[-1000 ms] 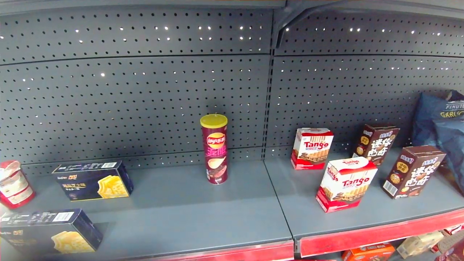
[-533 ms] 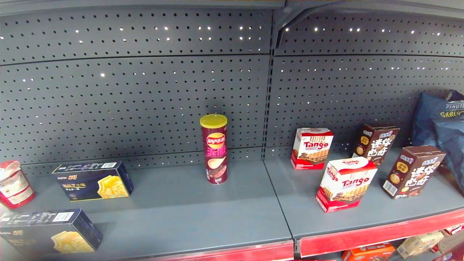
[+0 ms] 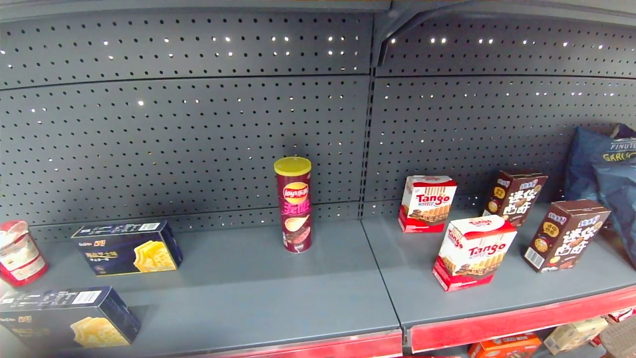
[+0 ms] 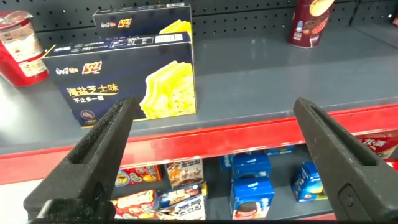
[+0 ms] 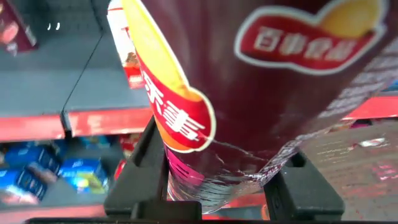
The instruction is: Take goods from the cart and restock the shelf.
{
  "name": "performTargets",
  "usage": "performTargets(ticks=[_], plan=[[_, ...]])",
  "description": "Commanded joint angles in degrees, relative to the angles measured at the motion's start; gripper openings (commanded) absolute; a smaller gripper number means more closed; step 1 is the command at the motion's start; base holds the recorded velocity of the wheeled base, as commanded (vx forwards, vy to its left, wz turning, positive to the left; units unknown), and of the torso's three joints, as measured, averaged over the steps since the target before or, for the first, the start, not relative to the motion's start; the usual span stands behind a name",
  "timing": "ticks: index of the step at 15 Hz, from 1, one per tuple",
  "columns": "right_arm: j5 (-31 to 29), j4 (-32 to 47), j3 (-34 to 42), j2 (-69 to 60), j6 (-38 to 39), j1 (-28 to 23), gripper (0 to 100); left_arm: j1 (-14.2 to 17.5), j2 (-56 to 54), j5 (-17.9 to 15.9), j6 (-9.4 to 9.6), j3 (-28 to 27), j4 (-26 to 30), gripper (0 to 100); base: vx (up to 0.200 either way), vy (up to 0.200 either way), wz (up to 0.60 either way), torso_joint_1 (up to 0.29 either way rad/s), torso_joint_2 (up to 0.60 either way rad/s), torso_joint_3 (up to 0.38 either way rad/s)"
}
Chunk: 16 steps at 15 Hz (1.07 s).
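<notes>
At the head view's left edge a red-and-white plastic cup point(image 3: 19, 253) and a dark blue cardboard box point(image 3: 64, 318) are cut off; at its right edge, a dark blue crinkly bag point(image 3: 603, 171). The maroon chip canister point(image 5: 280, 93) in the right wrist view loses one end.

Maroon chip can point(image 5: 267, 93) between the jaws

Left tool point(image 4: 216, 102) spread wide, right tool point(image 5: 221, 158) clamped on chip can point(image 5: 267, 81).

Red word logo on two white-red boxes point(image 3: 473, 253) at right, white characters on two brown boxes point(image 3: 565, 234), round logo on chip can point(image 3: 294, 204) at centre, white labels on dark-blue boxes point(image 3: 126, 247) at left
</notes>
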Motion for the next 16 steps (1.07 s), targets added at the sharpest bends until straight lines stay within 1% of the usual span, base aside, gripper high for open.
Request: performTargets(ticks=[1, 2, 3, 4, 6, 7, 8, 9, 10, 11, 12, 13, 14, 15, 16], plan=[[-0.87, 3.42, -3.13, -2.02, -0.74, -0.08, 0, -0.01, -0.02, 0.14, -0.25, -0.09, 0.09, 100, 0.000, 0.000, 0.00, 0.000, 0.00, 0.000], [-1.40, 7.20, -5.06, -1.93, -1.00, -0.34, 0, -0.01, -0.02, -0.04, 0.01, 0.00, 0.00, 100, 0.000, 0.000, 0.00, 0.000, 0.00, 0.000], [-1.57, 9.83, -6.12, -1.93, -1.09, -0.43, 0, -0.01, -0.02, -0.39, 0.71, 0.00, 0.00, 100, 0.000, 0.000, 0.00, 0.000, 0.00, 0.000], [-1.92, 11.06, -6.47, -2.02, -1.09, -0.60, 0, -0.10, -0.02, -1.18, 1.50, 0.00, 0.09, 100, 0.000, 0.000, 0.00, 0.000, 0.00, 0.000], [-2.98, 11.15, -6.12, -1.76, -1.44, -1.22, 0, -0.10, 0.15, -1.53, 1.77, 0.00, 0.09, 100, 0.000, 0.000, 0.00, 0.000, 0.00, 0.000], [-3.24, 11.15, -5.94, -1.14, -1.44, -1.22, 0, -0.01, 0.42, -2.67, 5.46, -3.34, 0.35, 100, 0.000, 0.000, 0.00, 0.000, 0.00, 0.000], [-3.24, 11.15, -5.94, -0.79, -1.53, -1.13, 0, -0.10, 4.90, -4.69, 8.89, -9.40, 3.25, 100, 0.000, 0.000, 0.00, 0.000, 0.00, 0.000], [-3.24, 11.15, -5.77, -0.44, -1.53, -1.13, 0, -0.10, 10.26, -7.07, 9.42, -16.08, 6.42, 100, 0.000, 0.000, 0.00, 0.000, 0.00, 0.000], [-3.15, 11.15, -5.68, -0.44, -1.53, -1.04, 0, -0.19, 14.48, -9.97, 9.42, -20.92, 6.86, 100, 0.000, 0.000, 0.00, 0.000, 0.00, 0.000], [-3.07, 11.15, -5.68, -0.26, -1.53, -0.69, 0, -0.19, 18.96, -14.98, 9.33, -23.29, 6.68, 100, 0.000, 0.000, 0.00, 0.000, 0.00, 0.000], [-2.89, 11.15, -5.59, -0.26, -1.53, -0.60, 0, -0.19, 20.63, -17.70, 9.15, -23.91, 6.50, 100, 0.000, 0.000, 0.00, 0.000, 0.00, 0.000], [-2.80, 11.15, -5.50, -0.18, -1.53, -0.52, 0, -0.19, 24.23, -22.54, 8.36, -24.70, 5.89, 100, 0.000, 0.000, 0.00, 0.000, 0.00, 0.000], [-2.54, 10.71, -5.41, 0.53, -1.53, -0.08, 0, -0.19, 29.95, -26.40, 7.04, -26.46, 3.52, 100, 0.000, 0.000, 0.00, 0.000, 0.00, 0.000], [-2.45, 10.54, -5.50, 1.14, -1.53, -0.08, 0, -0.19, 34.43, -27.81, 6.34, -28.92, 3.16, 100, 0.000, 0.000, 0.00, 0.000, 0.00, 0.000], [-2.45, 10.45, -5.50, 1.32, -1.44, -0.08, 0, -0.37, 39.79, -29.04, 6.16, -31.29, 2.81, 100, 0.000, 0.000, 0.00, 0.000, 0.00, 0.000]])
